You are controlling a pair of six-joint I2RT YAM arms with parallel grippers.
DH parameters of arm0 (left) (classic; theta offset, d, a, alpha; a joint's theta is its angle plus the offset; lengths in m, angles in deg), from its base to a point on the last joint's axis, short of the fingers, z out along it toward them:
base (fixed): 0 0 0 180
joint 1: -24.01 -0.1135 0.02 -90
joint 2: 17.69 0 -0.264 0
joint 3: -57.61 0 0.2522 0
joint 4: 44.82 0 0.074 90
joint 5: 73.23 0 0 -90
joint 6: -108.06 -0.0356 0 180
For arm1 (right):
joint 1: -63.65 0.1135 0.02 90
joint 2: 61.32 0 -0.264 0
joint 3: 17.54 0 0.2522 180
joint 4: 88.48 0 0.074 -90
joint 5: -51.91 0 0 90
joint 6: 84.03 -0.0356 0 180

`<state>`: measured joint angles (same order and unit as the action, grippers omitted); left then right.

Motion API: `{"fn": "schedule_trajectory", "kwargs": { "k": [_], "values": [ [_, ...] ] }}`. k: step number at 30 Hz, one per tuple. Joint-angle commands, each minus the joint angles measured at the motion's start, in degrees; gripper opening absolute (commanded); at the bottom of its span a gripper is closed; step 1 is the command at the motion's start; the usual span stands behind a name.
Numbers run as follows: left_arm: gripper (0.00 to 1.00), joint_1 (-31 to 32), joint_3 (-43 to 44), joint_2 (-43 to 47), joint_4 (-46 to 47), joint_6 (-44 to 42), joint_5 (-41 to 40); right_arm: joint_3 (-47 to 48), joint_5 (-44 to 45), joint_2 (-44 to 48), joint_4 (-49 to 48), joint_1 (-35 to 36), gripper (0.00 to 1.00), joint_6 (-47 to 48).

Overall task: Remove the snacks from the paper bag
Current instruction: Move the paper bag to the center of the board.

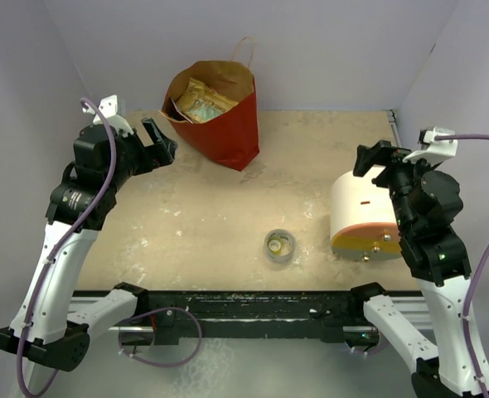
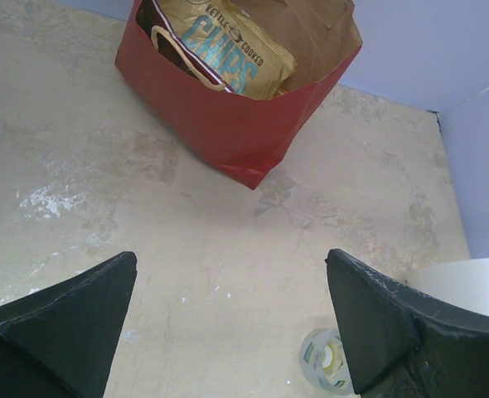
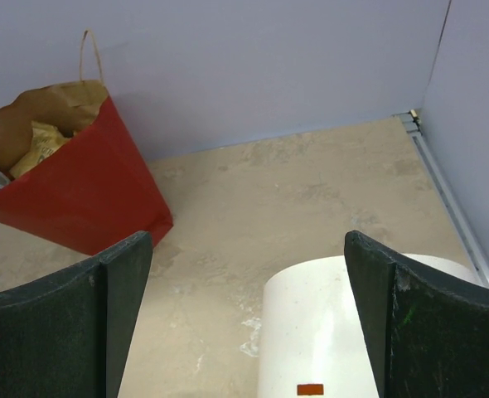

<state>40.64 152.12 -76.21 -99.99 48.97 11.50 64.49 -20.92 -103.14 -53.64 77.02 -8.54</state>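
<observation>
The red paper bag (image 1: 224, 124) stands open at the back of the table, brown inside, one loop handle sticking up. Snacks fill it: a golden-tan packet (image 1: 201, 101) with teal lettering lies on top (image 2: 232, 54). In the right wrist view the paper bag (image 3: 79, 195) shows at the left with a packet (image 3: 41, 143) peeking out. My left gripper (image 1: 155, 143) hovers open just left of the bag, nothing between its fingers (image 2: 66, 319). My right gripper (image 1: 381, 162) is open at the far right, above the cream cylinder.
A cream-white cylinder (image 1: 359, 211) with an orange base lies on its side at the right (image 3: 327, 332). A small tape roll (image 1: 279, 245) sits in the front middle (image 2: 326, 361). Grey walls close in the back and sides.
</observation>
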Motion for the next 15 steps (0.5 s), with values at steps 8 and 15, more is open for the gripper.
{"fn": "schedule_trajectory", "kwargs": {
  "k": [8, 15],
  "values": [
    [0.99, -3.3, 0.6, -2.2, 3.8, 2.2, 5.9, 4.0, -8.6, -2.6, 2.2, 1.5, 1.0, -4.1],
    [0.99, -7.6, 1.2, -6.3, 9.6, 6.4, 14.7, 8.4, -19.5, -7.2, 7.7, 1.5, 0.99, 1.7]
  ]
}}
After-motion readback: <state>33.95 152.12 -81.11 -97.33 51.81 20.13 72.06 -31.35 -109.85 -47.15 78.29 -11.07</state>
